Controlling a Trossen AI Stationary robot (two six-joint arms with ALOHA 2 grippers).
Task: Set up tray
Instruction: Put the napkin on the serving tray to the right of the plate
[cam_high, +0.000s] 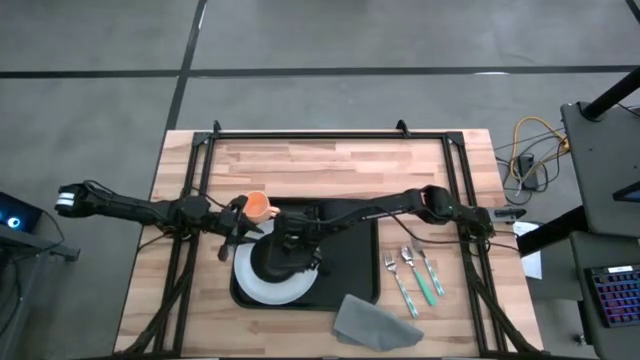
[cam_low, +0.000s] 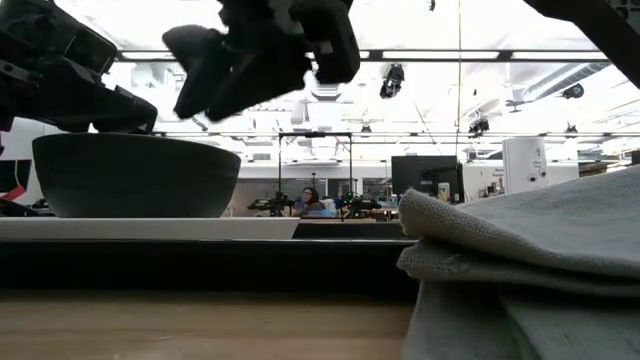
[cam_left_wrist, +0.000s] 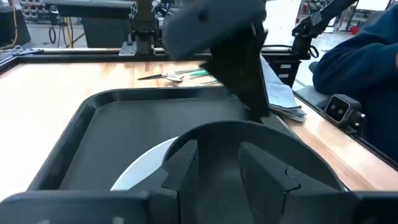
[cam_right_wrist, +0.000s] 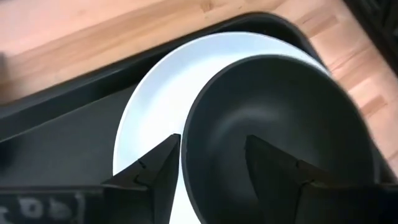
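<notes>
The black tray (cam_high: 350, 270) lies mid-table. A white plate (cam_high: 270, 288) rests flat in its left half, and a dark bowl (cam_right_wrist: 280, 99) stands on the plate. My right gripper (cam_right_wrist: 211, 155) hangs open just above the bowl, one finger over the inside and one outside the rim. The low view shows its fingers (cam_low: 200, 85) clear of the rim. My left gripper (cam_left_wrist: 217, 168) is open at the bowl's left side, facing its wall (cam_left_wrist: 249, 130). An orange cup (cam_high: 258, 205) sits by the tray's far left corner. My left gripper stands level against the left side of the bowl (cam_low: 130, 175), but I cannot tell whether its fingers touch the wall.
A fork and two green-handled pieces of cutlery (cam_high: 410, 275) lie on the wood right of the tray. A folded grey napkin (cam_high: 375, 320) lies at the tray's near right corner. A person's blue sleeve (cam_left_wrist: 360, 56) shows beyond the table's near edge.
</notes>
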